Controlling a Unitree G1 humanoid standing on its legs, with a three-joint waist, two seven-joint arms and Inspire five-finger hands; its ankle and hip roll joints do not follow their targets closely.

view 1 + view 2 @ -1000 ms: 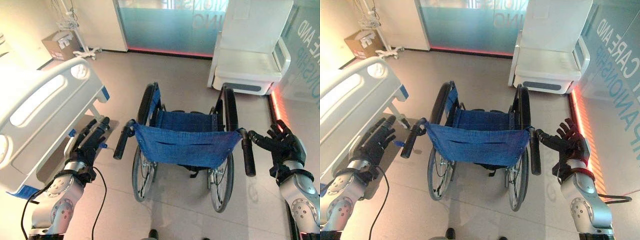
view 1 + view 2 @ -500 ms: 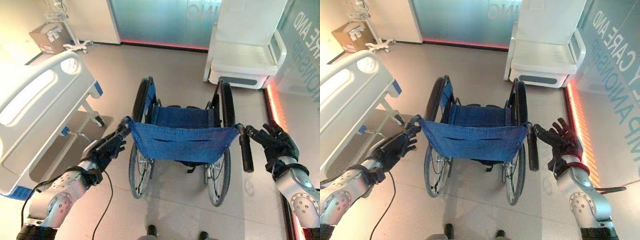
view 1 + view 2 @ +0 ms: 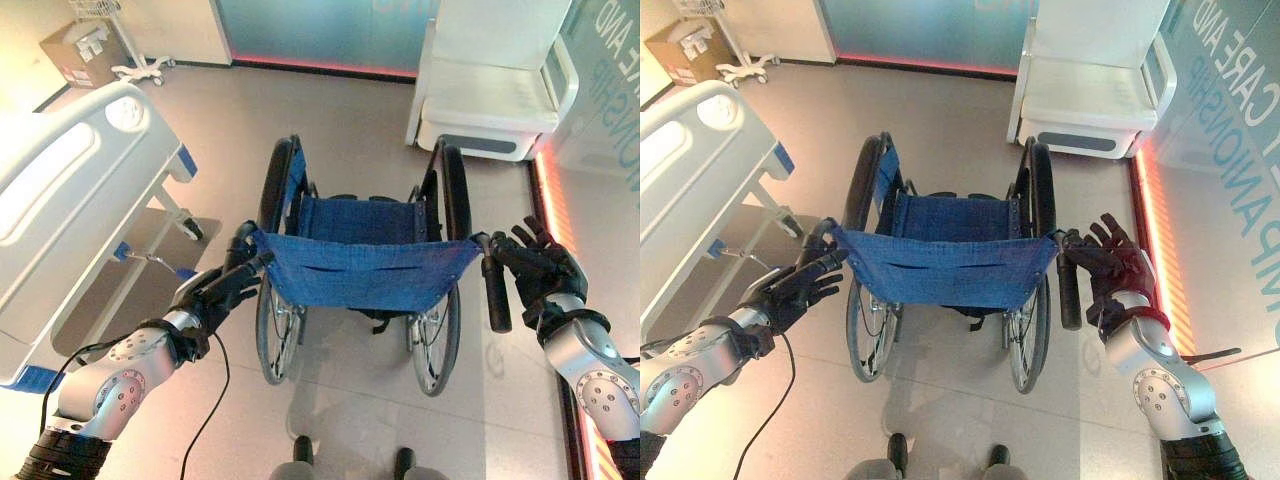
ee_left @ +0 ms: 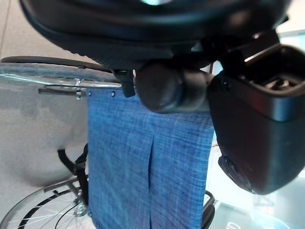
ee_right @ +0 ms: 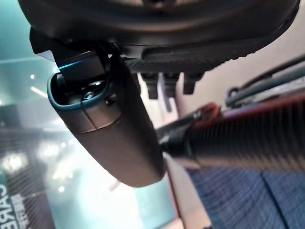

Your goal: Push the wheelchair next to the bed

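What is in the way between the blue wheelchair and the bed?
Nothing visible. Bare grey floor separates the blue fabric wheelchair from the white hospital bed on the robot's left. The bed's wheeled leg is the nearest part to the wheelchair, so the turn should stay wide of it.

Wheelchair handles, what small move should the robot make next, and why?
Probably close the right hand round the right handle: its fingers are spread beside the grip, not wrapped. The left hand already sits at the left handle of the wheelchair.
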